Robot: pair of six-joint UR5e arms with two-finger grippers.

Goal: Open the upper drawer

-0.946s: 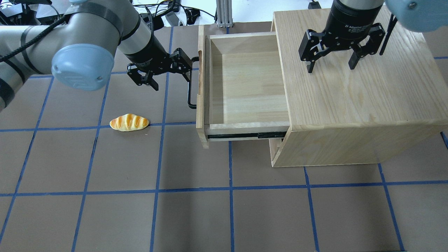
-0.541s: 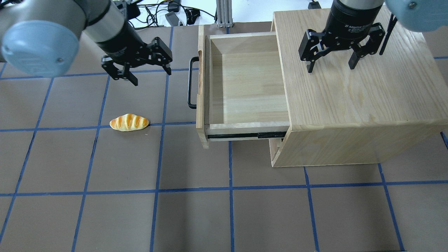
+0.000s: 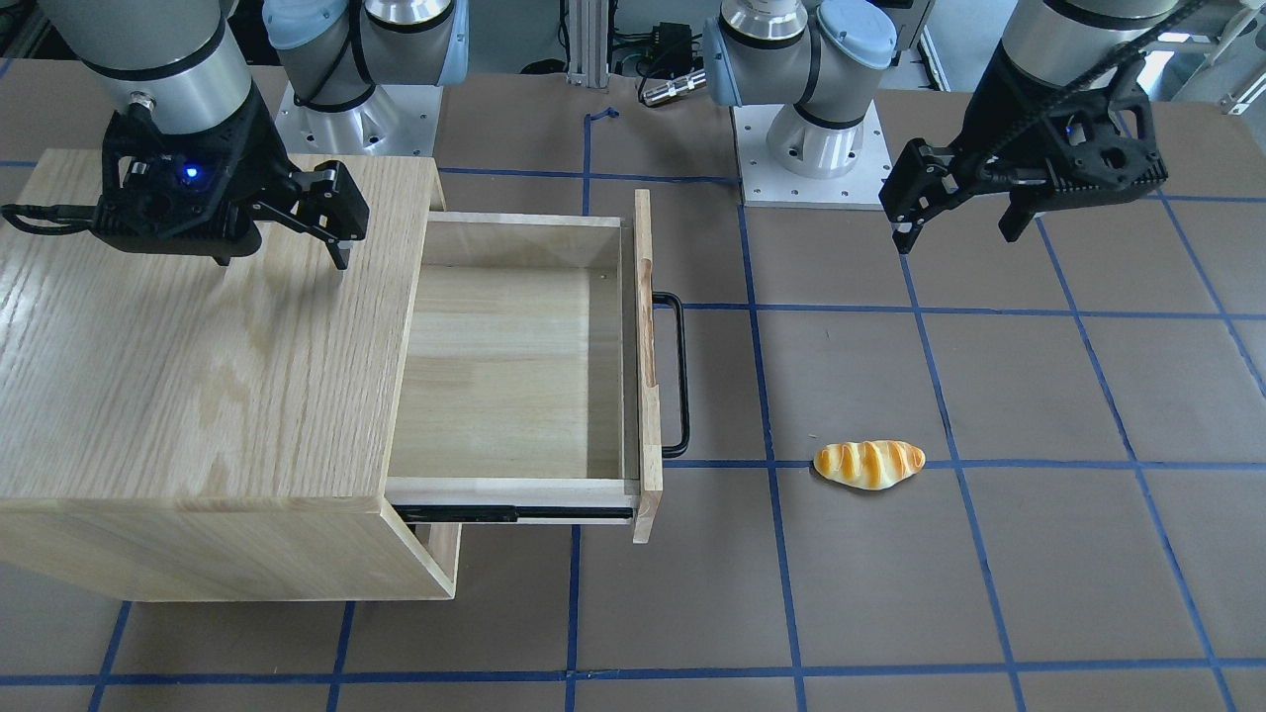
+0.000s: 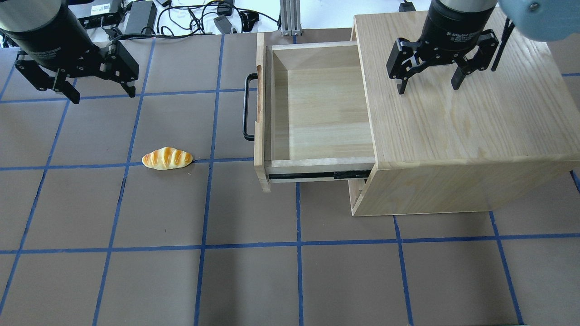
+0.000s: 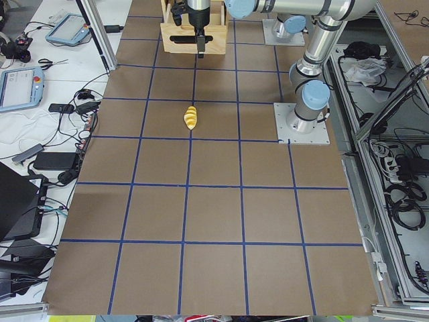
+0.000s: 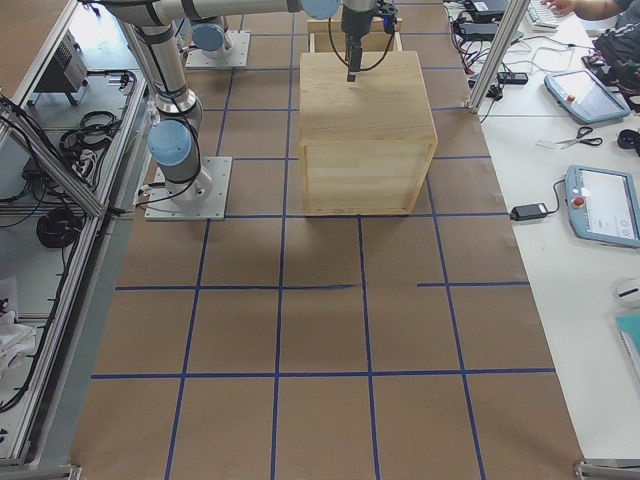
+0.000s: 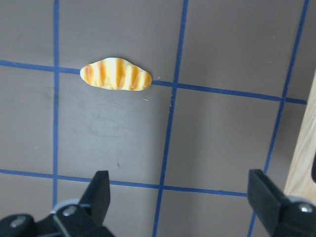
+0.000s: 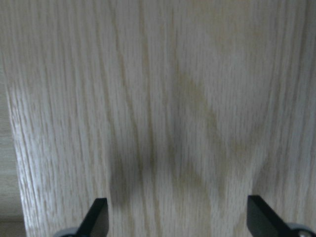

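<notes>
"Two arms, and neither one is holding anything?"

"Neither. Biggest things first: the brown table (image 4: 136,280) with its blue tape grid, and the oak cabinet (image 4: 453,136) standing on it. The upper drawer (image 4: 317,108) sticks well out of the cabinet toward the robot's left. It is bare inside, with a black slide rail (image 4: 317,175) showing along its side."

"And the grippers?"

"The right gripper (image 4: 428,88) hangs over the cabinet top, jaws spread wide, grasping nothing. Whether its tips touch the wood, I can't tell. The left gripper (image 4: 103,96) is over bare table, well apart from the drawer, jaws just as wide with nothing between them."

"Does any camera give you something the others don't?"

"The front-facing one shows the drawer's black bar handle (image 3: 680,376) standing free, with nothing on it. From the right end, the cabinet's body blocks most of the drawer. The right wrist camera sees only oak grain between its fingers (image 8: 98,215). The left wrist camera looks straight down at a bread roll (image 7: 116,74) lying on the table beside a blue line."
</notes>
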